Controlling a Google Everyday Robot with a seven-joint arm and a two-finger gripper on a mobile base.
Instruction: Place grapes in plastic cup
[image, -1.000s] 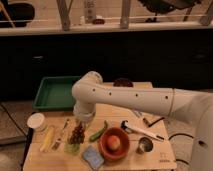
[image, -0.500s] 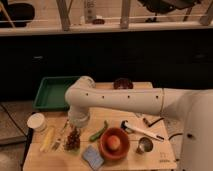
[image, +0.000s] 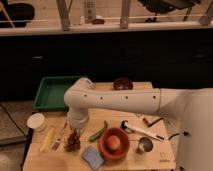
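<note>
gripper (image: 75, 131) above grapes (image: 72, 143), one bunch

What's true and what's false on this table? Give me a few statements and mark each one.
The grapes lie in the orange bowl. False: they are left of it, right under the pincer.
A metal cup stands right of the orange bowl. True.
The maroon bowl sits at the table's near edge. False: it is at the far edge.
A blue sponge lies by the orange bowl. True.
</note>
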